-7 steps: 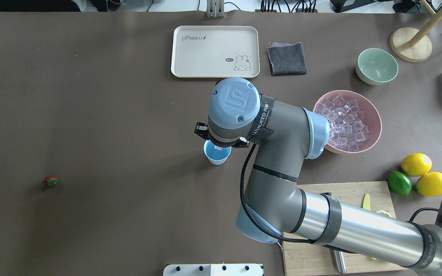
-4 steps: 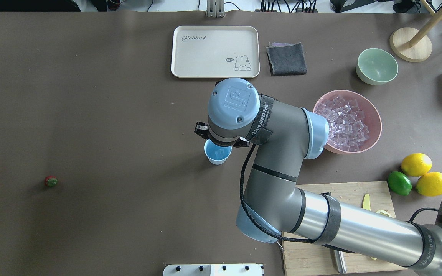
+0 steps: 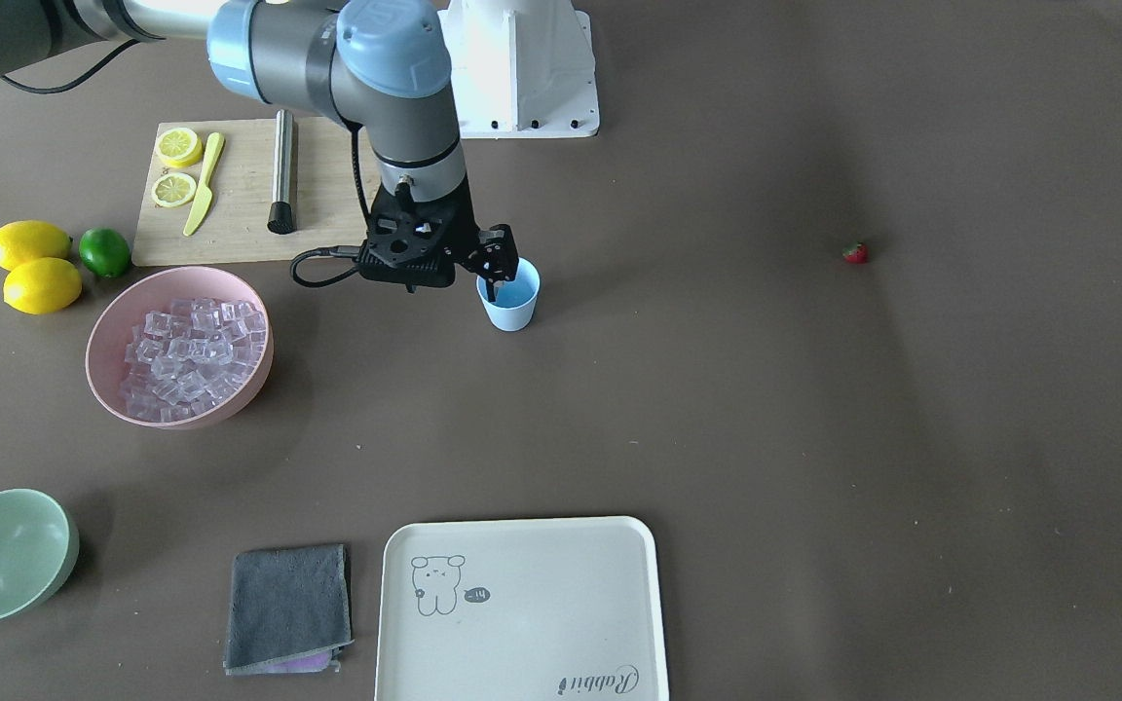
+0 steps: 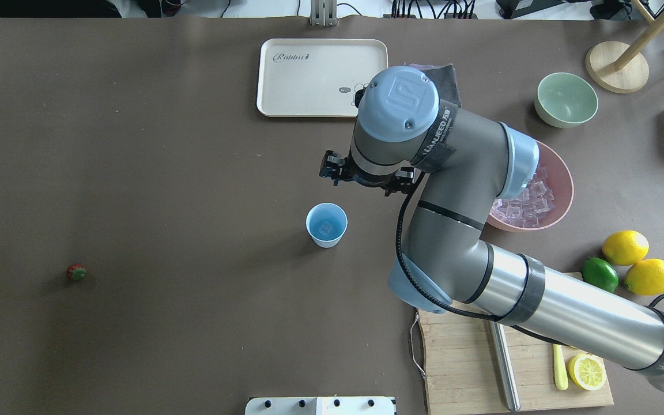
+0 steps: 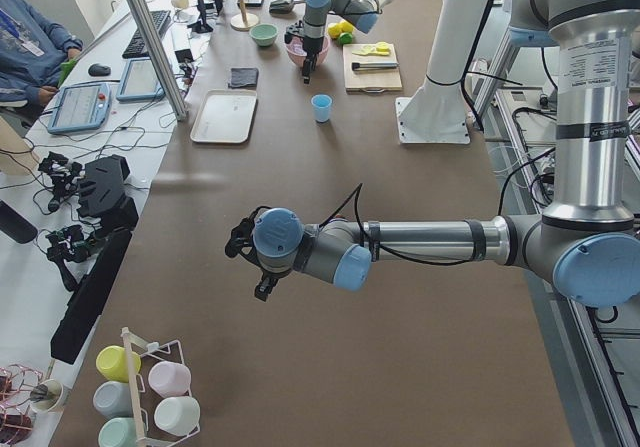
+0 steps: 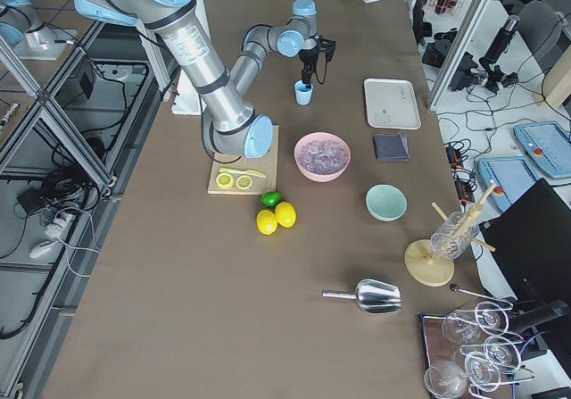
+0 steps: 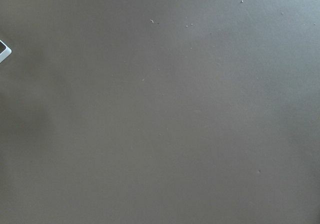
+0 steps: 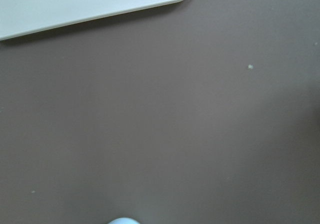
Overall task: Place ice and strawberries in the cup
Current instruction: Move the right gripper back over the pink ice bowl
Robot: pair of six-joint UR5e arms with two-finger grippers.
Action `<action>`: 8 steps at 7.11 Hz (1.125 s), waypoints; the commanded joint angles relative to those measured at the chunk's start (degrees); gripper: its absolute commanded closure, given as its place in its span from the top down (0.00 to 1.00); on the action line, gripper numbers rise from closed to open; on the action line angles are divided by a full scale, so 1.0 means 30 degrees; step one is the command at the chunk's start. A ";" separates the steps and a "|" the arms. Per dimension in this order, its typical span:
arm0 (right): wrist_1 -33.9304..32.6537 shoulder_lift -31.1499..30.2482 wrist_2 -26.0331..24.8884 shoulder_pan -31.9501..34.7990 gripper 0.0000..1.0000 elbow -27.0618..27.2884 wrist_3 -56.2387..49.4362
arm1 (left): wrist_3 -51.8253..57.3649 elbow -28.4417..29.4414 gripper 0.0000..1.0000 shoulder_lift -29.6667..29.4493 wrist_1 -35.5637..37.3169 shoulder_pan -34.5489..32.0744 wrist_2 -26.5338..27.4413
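Note:
The pale-blue cup [image 4: 326, 225] stands mid-table with one clear ice cube in it; it also shows in the front view [image 3: 510, 297]. The ice [image 4: 531, 196] is heaped in the pink bowl [image 4: 564, 173]. The strawberry [image 4: 76, 272] lies alone far to the left. In the overhead view my right gripper [image 4: 362, 176] is apart from the cup, between it and the tray, mostly hidden under the wrist; it looks open and holds nothing. My left gripper [image 5: 262, 287] shows only in the exterior left view, over bare table, and it is open and holds nothing.
A cream tray [image 4: 286, 75] and a grey cloth [image 3: 288, 604] lie at the far edge. A mint-green bowl [image 4: 565, 99] stands beyond the pink bowl. Two lemons [image 4: 625, 246], a lime [image 4: 599, 275] and a cutting board [image 4: 470, 369] with knife and lemon slice sit near the right arm's base.
An ice cube has dropped into the cup. My right arm has moved off the cup, away toward the tray and the pink bowl. The strawberry has not moved.

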 commanded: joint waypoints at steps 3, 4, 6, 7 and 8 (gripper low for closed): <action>0.2600 -0.5783 0.3204 0.3858 1.00 0.1318 -0.7071 | 0.0000 -0.0009 0.99 0.0000 0.0000 0.0029 0.0000; 0.2630 -0.6461 0.3233 0.4445 1.00 0.1320 -0.8191 | 0.0029 -0.0009 0.99 0.0000 0.0000 0.0029 0.0000; 0.2601 -0.7343 0.3204 0.5180 0.96 0.1116 -0.9811 | 0.0029 -0.0038 0.99 0.0000 -0.0087 0.0029 0.0000; 0.2601 -0.7492 0.3175 0.5212 0.89 0.1115 -0.9872 | 0.0000 -0.0009 0.99 0.0319 -0.0610 0.0029 0.0000; 0.2949 -0.7812 0.3175 0.5212 0.79 0.1115 -0.9814 | -0.0029 -0.0009 0.99 0.0439 -0.0934 0.0029 0.0000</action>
